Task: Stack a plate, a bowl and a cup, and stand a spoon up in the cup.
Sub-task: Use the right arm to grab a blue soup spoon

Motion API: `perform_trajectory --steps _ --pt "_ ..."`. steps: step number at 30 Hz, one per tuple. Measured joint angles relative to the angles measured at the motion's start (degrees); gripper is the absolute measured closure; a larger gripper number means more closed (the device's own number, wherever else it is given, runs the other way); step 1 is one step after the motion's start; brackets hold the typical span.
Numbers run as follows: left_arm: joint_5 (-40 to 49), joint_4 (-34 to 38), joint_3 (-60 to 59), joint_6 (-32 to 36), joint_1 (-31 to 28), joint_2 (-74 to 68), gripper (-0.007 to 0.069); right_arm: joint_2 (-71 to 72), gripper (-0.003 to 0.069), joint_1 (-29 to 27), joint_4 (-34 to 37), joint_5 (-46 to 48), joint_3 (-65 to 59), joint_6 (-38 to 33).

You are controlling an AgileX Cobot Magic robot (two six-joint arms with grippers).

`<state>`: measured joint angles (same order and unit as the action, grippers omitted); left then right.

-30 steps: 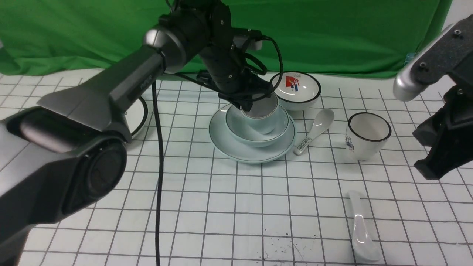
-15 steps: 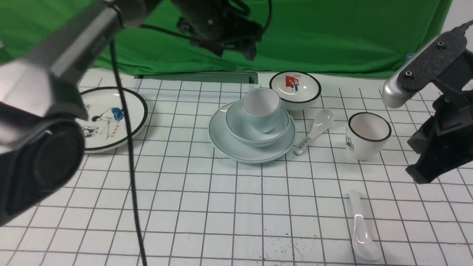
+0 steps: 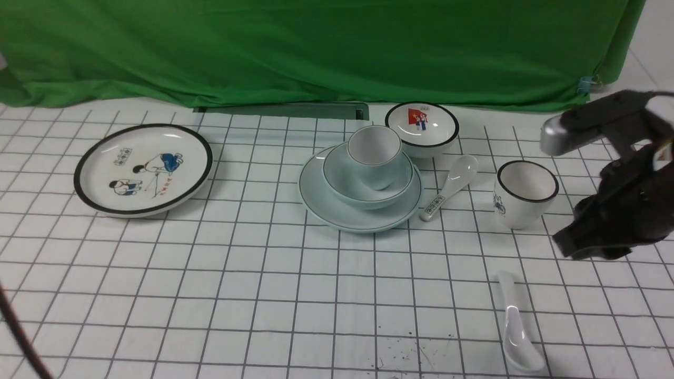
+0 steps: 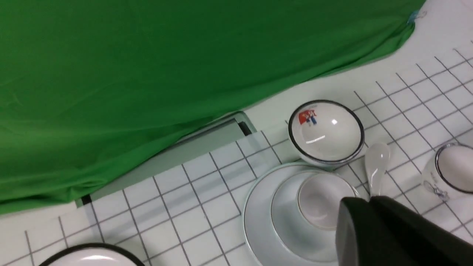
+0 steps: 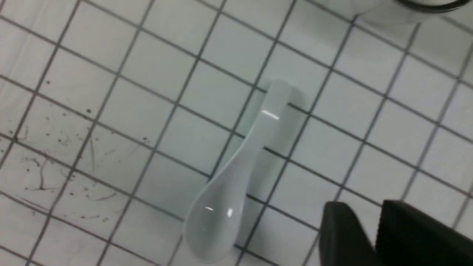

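White cloth ruled in a dark grid (image 3: 263, 273) covers the table, with a green curtain (image 3: 316, 47) hung behind it. The right gripper (image 5: 373, 210) hovers well above the cloth with its black fingers (image 5: 343, 232) parted only a little and nothing between them. The plain glossy white ceramic soup spoon (image 5: 236, 173) lies flat on the cloth well below those fingertips. In the front view it sits to the gripper's left and nearer the robot, bowl end toward the robot (image 3: 516, 326).

A white black-rimmed cup with a blue drawing (image 3: 526, 192) stands just left of the right gripper and a little farther out. Well to its left is the stack: the pale blue-green round plate (image 3: 326, 208) carries the pale blue-green shallow bowl (image 3: 342, 179). The small handleless pale blue-green cup (image 3: 375, 152) sits inside the bowl, tipped slightly.

The left gripper (image 4: 364, 201) shows only in its wrist view, fingers pressed together and empty. The stacked cup (image 4: 317, 199) is far below its tips. A small black-rimmed bowl with a red picture (image 4: 327, 133) and a white spoon with a patterned handle (image 3: 453, 181) lie beside the stack. A white cartoon plate with a thick black rim (image 3: 142, 168) lies far off on the stack's other side.
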<state>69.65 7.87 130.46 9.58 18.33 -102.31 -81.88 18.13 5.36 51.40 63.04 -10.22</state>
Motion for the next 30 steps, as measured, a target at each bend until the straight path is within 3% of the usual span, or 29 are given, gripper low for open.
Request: perform_trajectory --steps 1,2,4,7,10,12,18,24,27,30 --pt "0.0 -0.5 -5.6 0.6 0.0 3.6 0.0663 -3.3 0.0338 0.8 0.4 -0.9 0.0 0.6" --pt "0.0 -0.6 -6.4 0.7 0.0 3.6 0.0663 -3.7 0.0338 0.9 0.4 -1.0 0.0 0.6" --pt "0.0 -2.6 -16.4 1.0 0.0 9.3 0.0665 -8.0 0.0214 2.3 0.5 -3.6 0.0 2.2" --pt "-0.8 -4.3 -27.6 0.9 0.0 16.1 0.0665 -12.5 0.0142 3.5 0.6 -7.2 0.0 4.5" --pt "-4.2 -5.0 -37.9 0.7 0.0 21.7 0.0664 -15.6 0.0136 4.0 0.6 -9.4 0.0 6.2" --pt "-8.8 -5.1 -47.9 -0.1 0.0 27.9 0.0664 -18.6 0.0153 4.0 0.4 -10.9 0.0 7.8" --pt "-17.2 -5.1 -63.2 -0.4 0.0 35.4 0.0662 -22.7 0.0182 4.0 -0.4 -12.2 0.0 9.7" --pt "-19.0 -5.1 -66.2 -0.5 0.0 35.7 0.0662 -24.5 0.0195 4.0 -0.7 -12.8 0.5 11.1" --pt "-19.4 -5.1 -66.3 -0.5 0.0 35.7 0.0662 -24.5 0.0270 4.0 -0.7 -13.0 0.5 11.1" --pt "-19.6 -5.1 -66.3 -0.5 0.0 35.8 0.0662 -23.8 0.0475 4.0 -0.8 -13.8 0.5 10.8"
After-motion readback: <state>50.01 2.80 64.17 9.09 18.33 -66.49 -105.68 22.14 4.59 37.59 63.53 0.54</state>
